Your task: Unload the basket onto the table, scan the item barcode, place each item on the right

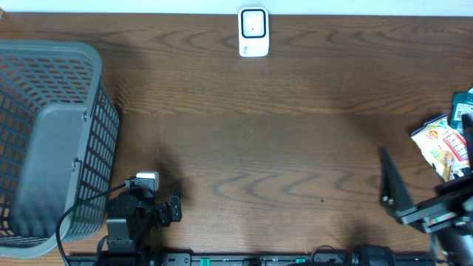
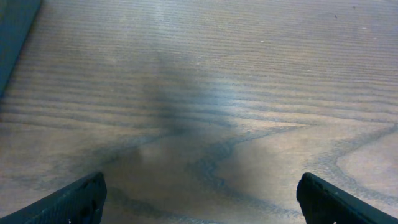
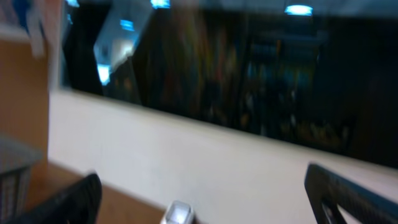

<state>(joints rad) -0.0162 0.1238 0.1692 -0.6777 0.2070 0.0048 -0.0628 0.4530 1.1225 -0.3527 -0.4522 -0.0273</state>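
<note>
- My left claw [image 2: 199, 200] is spread wide and holds nothing. Its two black fingertips [image 2: 71, 200] sit at the bottom corners of the left wrist view, with only bare wood grain between them.
- That claw hangs low over the brown wooden table [image 1: 281, 140], near the front edge and just beside the grey plastic lattice basket [image 1: 44, 140] at the table's left end.
- My right claw [image 3: 205, 199] is also wide open and empty. It points level across the table toward the pale far wall. Its view is blurred.
- The small white box-shaped barcode scanner [image 1: 253, 32] stands upright at the middle of the table's far edge, well apart from both claws.
- The item, a white, orange and red printed snack packet [image 1: 442, 144], lies flat at the table's right edge. It is partly cut off by the frame, and something teal [image 1: 464, 103] lies just beyond it.
- My right claw is high above the table, well clear of the packet.
</note>
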